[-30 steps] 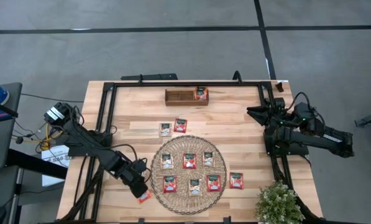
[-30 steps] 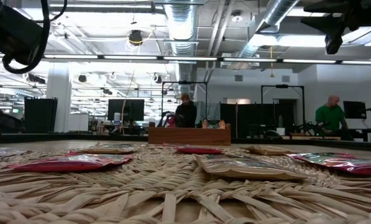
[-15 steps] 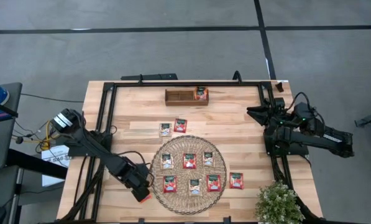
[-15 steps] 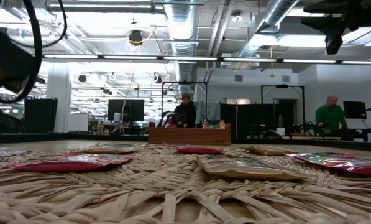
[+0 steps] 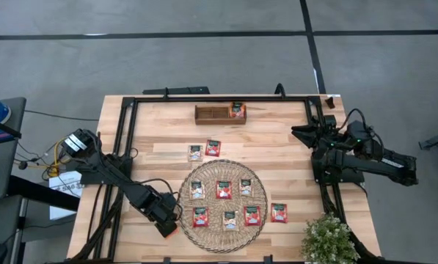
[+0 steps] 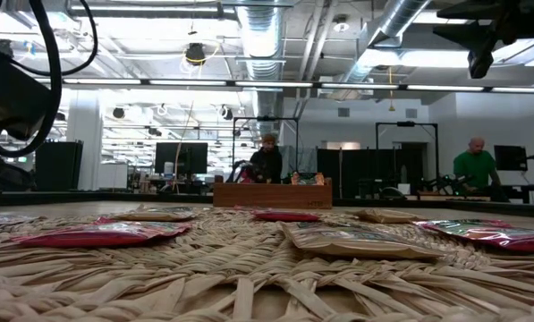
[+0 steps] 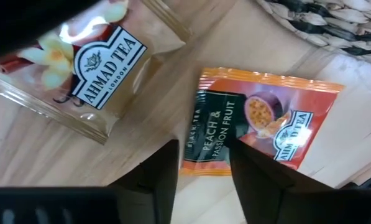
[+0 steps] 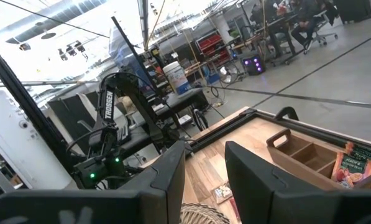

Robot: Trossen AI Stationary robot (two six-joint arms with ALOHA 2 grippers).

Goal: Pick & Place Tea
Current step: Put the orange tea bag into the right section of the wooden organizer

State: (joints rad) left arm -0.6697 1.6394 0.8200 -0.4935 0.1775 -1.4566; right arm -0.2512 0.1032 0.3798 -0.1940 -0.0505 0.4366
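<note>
High view, read left to right. Left gripper point(image 5: 167, 229) sits low at the mat's 8 o'clock, just off the woven mat point(image 5: 222, 205) rim, over an orange sachet point(image 5: 172, 232) on bare wood. Left wrist view: the two fingers stand apart, straddling the dark-green end of that orange sachet point(image 7: 260, 124), nothing pinched yet; a clear-wrapped vanilla sachet point(image 7: 86, 68) lies just beside it. Judgement: the fingers are set to nip the sachet's short edge, since a flat packet offers no other hold.

Six sachets lie on the mat, one at its centre point(image 5: 224, 189). Two more point(image 5: 204, 150) lie at the mat's 12 o'clock, another point(image 5: 279, 213) at 4 o'clock. Wooden tray point(image 5: 211, 114) sits at the table's 12 o'clock with one sachet point(image 5: 238, 111) in its right end; other compartments appear free.

Right gripper point(image 5: 301, 133) waits at the table's 3 o'clock, fingers parted, holding nothing.

Room: mat rim crowds the left gripper's right side; the table edge is near behind. Path to the tray looks open.
</note>
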